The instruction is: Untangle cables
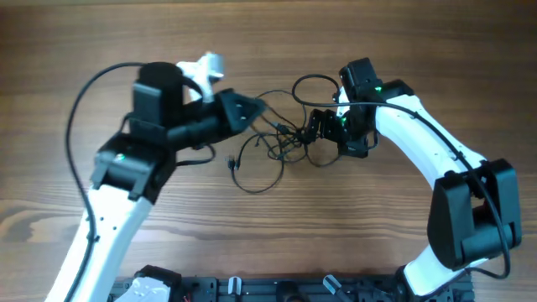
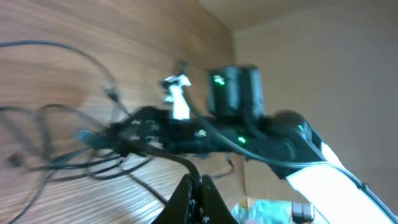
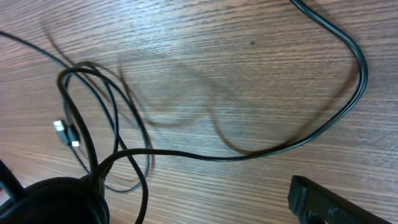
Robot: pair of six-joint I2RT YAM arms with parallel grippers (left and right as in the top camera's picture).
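Observation:
The thin black cables [image 1: 281, 138] lie tangled at the table's middle, with one loop [image 1: 260, 176] toward the front and another [image 1: 315, 84] toward the back. My left gripper [image 1: 252, 109] is at the tangle's left side. In the left wrist view its jaws [image 2: 199, 186] are shut on one black cable strand that runs away toward the bunch [image 2: 74, 155]. My right gripper [image 1: 315, 126] is at the tangle's right side. In the right wrist view its fingers [image 3: 186, 196] are wide apart over loops of cable [image 3: 118, 149] and a small plug end [image 3: 65, 134].
A small white object [image 1: 205, 67] is up at the left gripper, and one like it shows in the left wrist view [image 2: 177, 99]. Thicker black arm cables run along both arms [image 1: 80, 134]. The robot bases sit at the front edge [image 1: 277, 289].

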